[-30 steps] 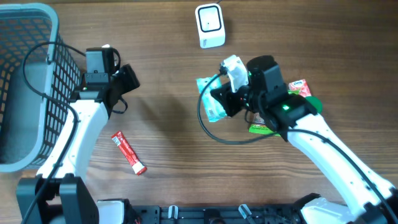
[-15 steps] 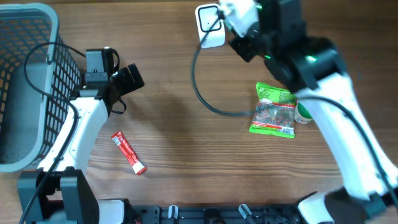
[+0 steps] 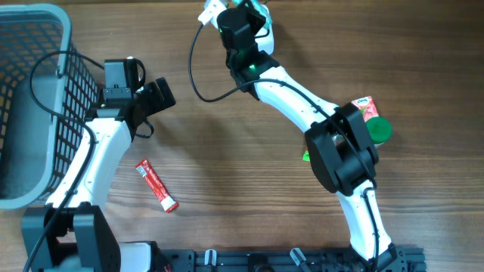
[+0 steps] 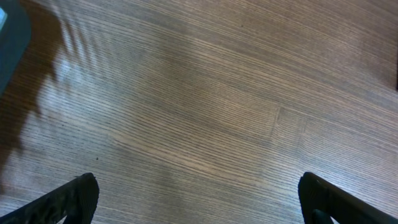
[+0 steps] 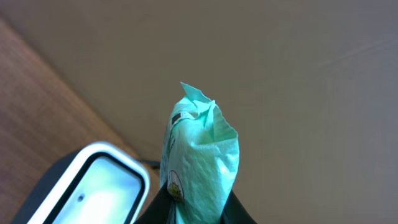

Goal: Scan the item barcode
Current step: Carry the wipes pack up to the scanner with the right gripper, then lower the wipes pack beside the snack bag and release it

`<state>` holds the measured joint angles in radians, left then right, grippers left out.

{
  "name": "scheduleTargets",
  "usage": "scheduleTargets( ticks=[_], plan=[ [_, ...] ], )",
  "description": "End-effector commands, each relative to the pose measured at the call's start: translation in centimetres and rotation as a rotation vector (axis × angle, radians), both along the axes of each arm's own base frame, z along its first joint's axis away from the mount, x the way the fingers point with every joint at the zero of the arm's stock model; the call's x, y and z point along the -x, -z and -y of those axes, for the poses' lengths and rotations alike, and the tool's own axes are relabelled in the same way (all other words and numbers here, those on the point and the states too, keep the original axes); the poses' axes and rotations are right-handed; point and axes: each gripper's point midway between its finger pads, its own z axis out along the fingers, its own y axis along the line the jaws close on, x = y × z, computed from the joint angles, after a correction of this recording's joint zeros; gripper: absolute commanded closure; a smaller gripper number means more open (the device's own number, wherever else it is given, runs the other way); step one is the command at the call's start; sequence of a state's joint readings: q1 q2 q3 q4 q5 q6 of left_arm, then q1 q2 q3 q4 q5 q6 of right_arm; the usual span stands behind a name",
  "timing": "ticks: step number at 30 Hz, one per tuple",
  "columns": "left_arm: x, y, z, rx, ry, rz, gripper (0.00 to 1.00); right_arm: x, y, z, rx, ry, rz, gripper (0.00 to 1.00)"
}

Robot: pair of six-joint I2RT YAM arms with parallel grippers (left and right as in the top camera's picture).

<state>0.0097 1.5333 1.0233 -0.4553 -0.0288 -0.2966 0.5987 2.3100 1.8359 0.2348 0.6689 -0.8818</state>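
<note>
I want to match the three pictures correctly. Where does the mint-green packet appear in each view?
Overhead: the mint-green packet peeks out at the top edge, just right of centre.
Left wrist: not in it; mostly the wooden table shows.
Right wrist: lower centre, standing upright, clamped in the right gripper, with the scanner to its left.
Shared landmark: the wooden table, seen in all three views.

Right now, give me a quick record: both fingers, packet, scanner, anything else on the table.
left fingers: open, empty, over bare table
right fingers: shut on packet
packet: teal, upright, raised beside scanner
scanner: window unobstructed in the right wrist view
tube: red, lying by left arm
basket: far left
</note>
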Motion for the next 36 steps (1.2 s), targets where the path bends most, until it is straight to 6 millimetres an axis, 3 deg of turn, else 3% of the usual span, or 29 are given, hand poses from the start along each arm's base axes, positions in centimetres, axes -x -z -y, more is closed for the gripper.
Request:
scheduleTargets(
  ticks=[1, 5, 9, 13, 17, 20, 23, 27, 29, 30, 32, 34, 36],
  plan=[
    [-0.2, -0.1, -0.4, -0.013, 0.000, 0.002, 0.00, -0.9, -0.8, -0.1, -0.045, 0.028, 0.086, 0.96],
    [-0.2, -0.1, -0.4, -0.013, 0.000, 0.002, 0.00, -1.4, 2.4, -1.4, -0.045, -0.031, 0.062, 0.96],
    [-0.2, -0.1, -0.4, -0.013, 0.001, 0.002, 0.00, -2.0, 5.0, -1.3, -0.018, -0.019, 0.071, 0.96],
    [-0.2, -0.1, -0.4, -0.013, 0.000, 0.002, 0.00, -2.1, 6.3, -1.9, -0.044, -0.053, 0.051, 0.96],
    [-0.2, -0.1, -0.4, -0.013, 0.001, 0.002, 0.00, -2.2, 5.6, -2.2, 0.000, -0.074, 0.065, 0.96],
    [-0.2, -0.1, -0.4, -0.013, 0.000, 0.002, 0.00, -2.3, 3.3, -1.3, 0.031, -0.021, 0.122, 0.96],
    [-0.2, -0.1, -0.4, -0.013, 0.000, 0.002, 0.00, -2.3, 3.0, -0.5, 0.001, 0.021, 0.134, 0.96],
    [-0.2, -0.1, -0.4, -0.013, 0.001, 0.002, 0.00, -1.3, -2.0, 0.9, -0.086, 0.083, 0.150, 0.96],
    [-0.2, -0.1, -0.4, -0.013, 0.000, 0.002, 0.00, 0.9, -6.7, 0.6, -0.205, 0.016, 0.079, 0.96],
    [-0.2, -0.1, -0.4, -0.013, 0.000, 0.002, 0.00, 2.8, -9.2, 1.6, -0.318, 0.024, 0.024, 0.96],
    [-0.2, -0.1, -0.4, -0.013, 0.000, 0.002, 0.00, 6.5, -11.1, 5.8, -0.481, 0.140, -0.098, 0.96],
    [-0.2, -0.1, -0.4, -0.013, 0.001, 0.002, 0.00, 10.8, -8.8, 10.0, -0.549, 0.233, -0.345, 0.96],
    [-0.2, -0.1, -0.4, -0.013, 0.001, 0.002, 0.00, 16.4, -3.8, 13.5, -0.622, 0.301, -0.738, 0.95]
  ],
)
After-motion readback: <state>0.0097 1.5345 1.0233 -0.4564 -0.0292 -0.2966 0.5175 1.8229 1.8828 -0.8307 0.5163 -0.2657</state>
